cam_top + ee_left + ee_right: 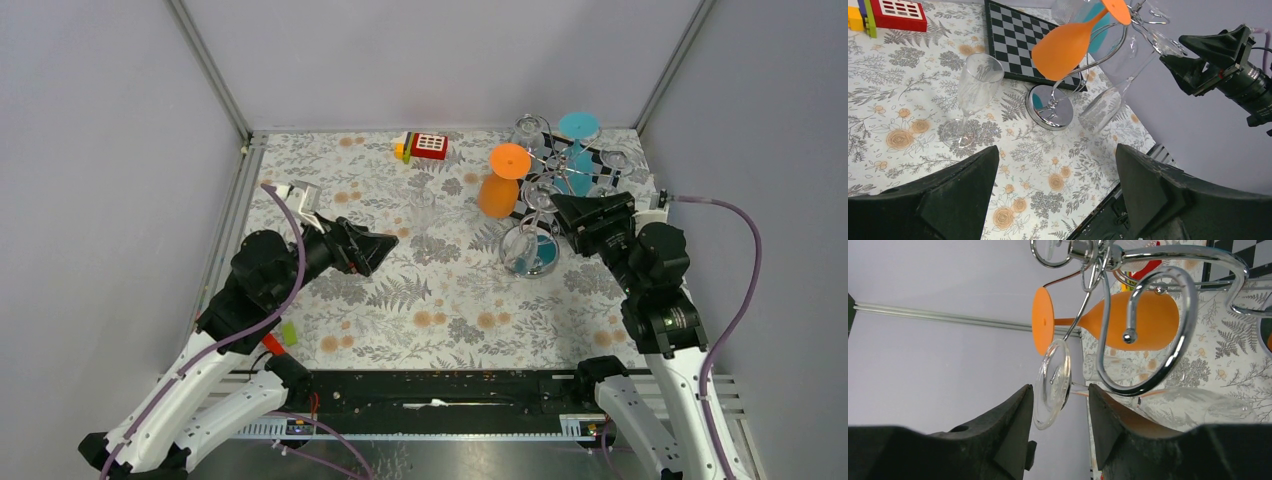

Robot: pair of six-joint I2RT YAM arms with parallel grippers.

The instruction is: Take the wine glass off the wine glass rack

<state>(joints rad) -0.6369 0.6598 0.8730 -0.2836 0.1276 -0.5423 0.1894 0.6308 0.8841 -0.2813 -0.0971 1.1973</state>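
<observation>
right tool [1060,386] fingers either side of the foot of the clear wine glass [1050,390], cannot tell if pinching, glass stem within a curl of the wine glass rack [1190,315], far right of the tabletop [450,300], left tool [1057,150] spread wide, empty

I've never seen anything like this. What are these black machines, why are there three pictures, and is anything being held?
These are two robot arms bolted to a flowered table, each ending in a two-finger gripper. One picture looks down from above; the other two come from a camera on each wrist. The left gripper hangs open, empty. The right gripper straddles the foot of a clear wine glass hanging on the chrome rack, not visibly clamped. An orange glass hangs there too; a champagne flute stands on the table.
</observation>
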